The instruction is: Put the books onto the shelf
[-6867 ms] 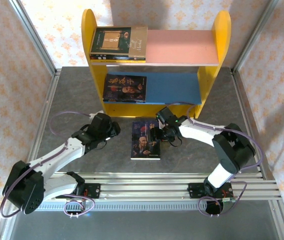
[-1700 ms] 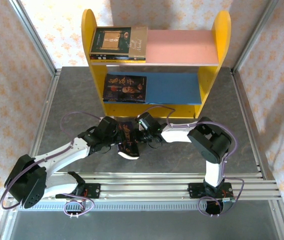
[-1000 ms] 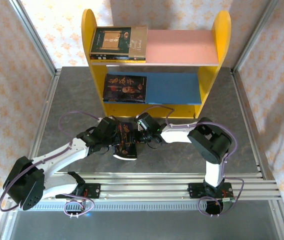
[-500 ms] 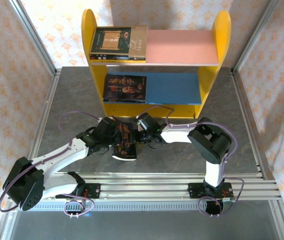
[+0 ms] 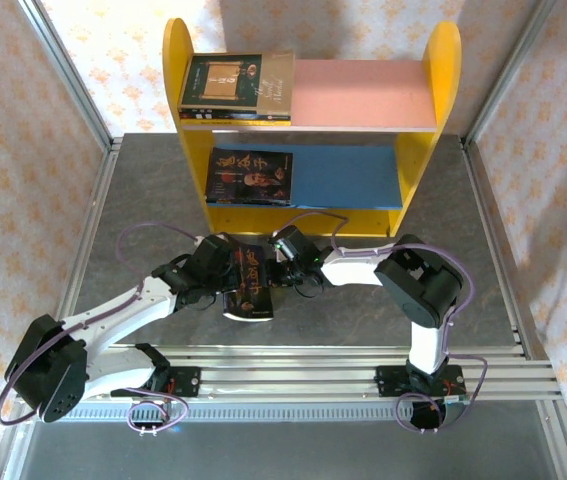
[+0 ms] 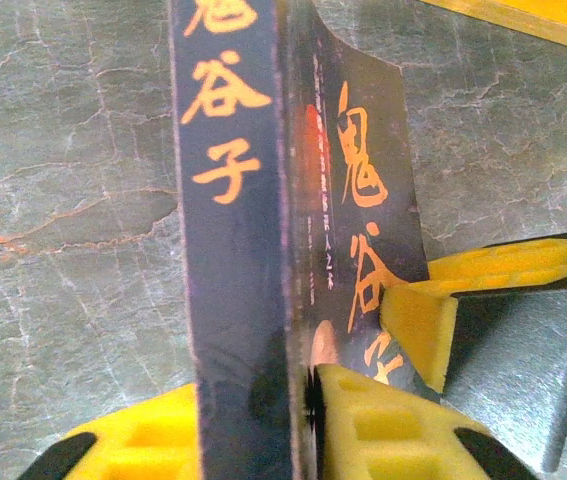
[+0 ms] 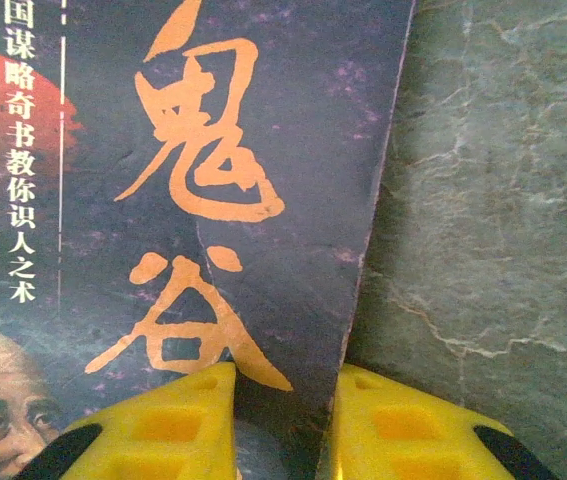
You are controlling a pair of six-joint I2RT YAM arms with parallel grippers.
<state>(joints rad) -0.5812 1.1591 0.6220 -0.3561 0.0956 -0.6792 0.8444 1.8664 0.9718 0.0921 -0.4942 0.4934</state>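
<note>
A dark book with a bearded man and orange characters [image 5: 251, 290] stands tilted on the table in front of the shelf, held from both sides. My left gripper [image 5: 227, 284] is shut on its spine [image 6: 233, 250], yellow pads [image 6: 393, 430] pressed on either side. My right gripper [image 5: 279, 271] is shut on the book's cover edge [image 7: 213, 150], and its yellow fingers [image 6: 418, 330] press on the cover in the left wrist view. The shelf [image 5: 176, 60] has a pink upper board [image 5: 363, 92] and a blue lower board [image 5: 348, 175].
A small stack of books [image 5: 235, 85], dark and tan, lies at the left of the pink board. Another bearded-man book [image 5: 251, 175] lies at the left of the blue board. Grey stone-patterned table [image 5: 143, 200] surrounds the arms; a metal rail [image 5: 293, 360] runs along the near edge.
The book lay flat on the table with only the right gripper at its edge; now it is raised, shifted left, and the left gripper has closed on its spine. Over the last second it turned slightly.
</note>
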